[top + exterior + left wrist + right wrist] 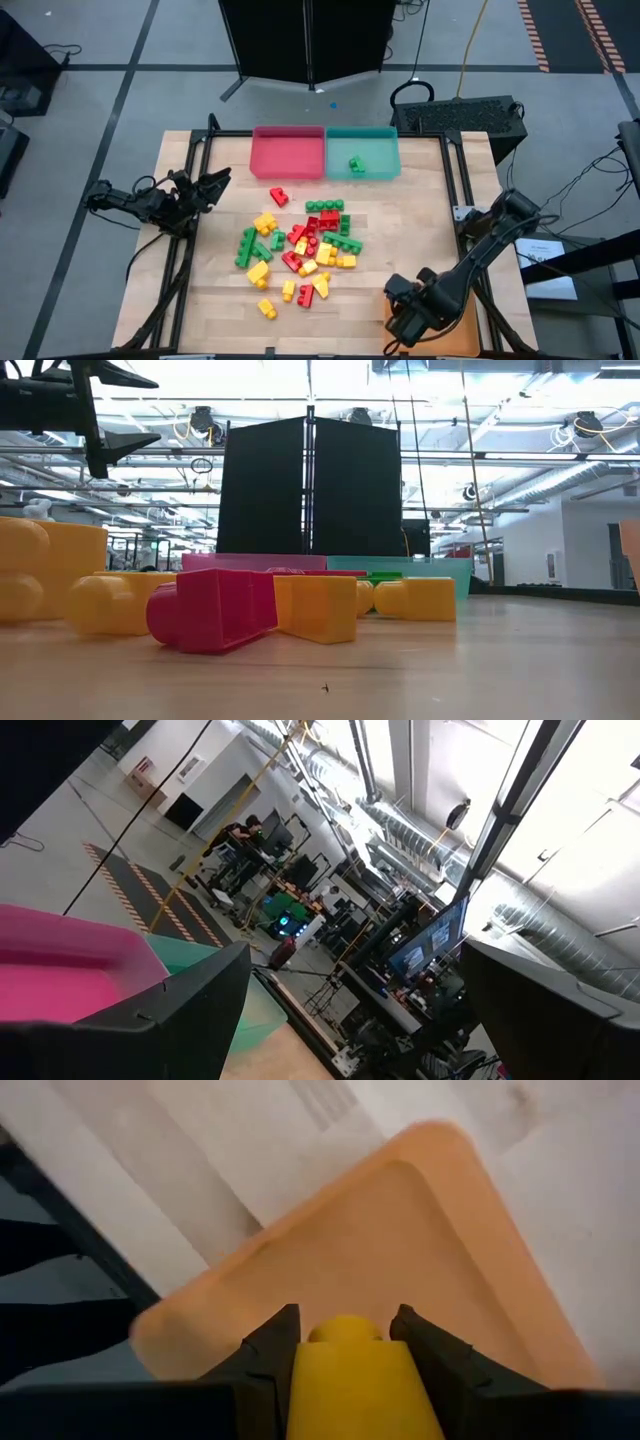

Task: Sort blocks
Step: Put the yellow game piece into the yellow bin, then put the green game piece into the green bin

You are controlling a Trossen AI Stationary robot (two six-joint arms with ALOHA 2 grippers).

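A yellow block (pixel 350 1380) is clamped between the part-closed jaws of the right gripper (pixel 408 312), poised over the orange tray (pixel 420 1240) at five o'clock — ready for dropping by colour. The remaining blocks (pixel 300 250) are heaped mid-table. The left gripper (pixel 205 188) is parked wide open and empty at nine o'clock — clear of the work.

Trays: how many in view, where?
3. Red tray and teal tray side by side at the table's far edge; orange tray under the right pincer, near-right corner.
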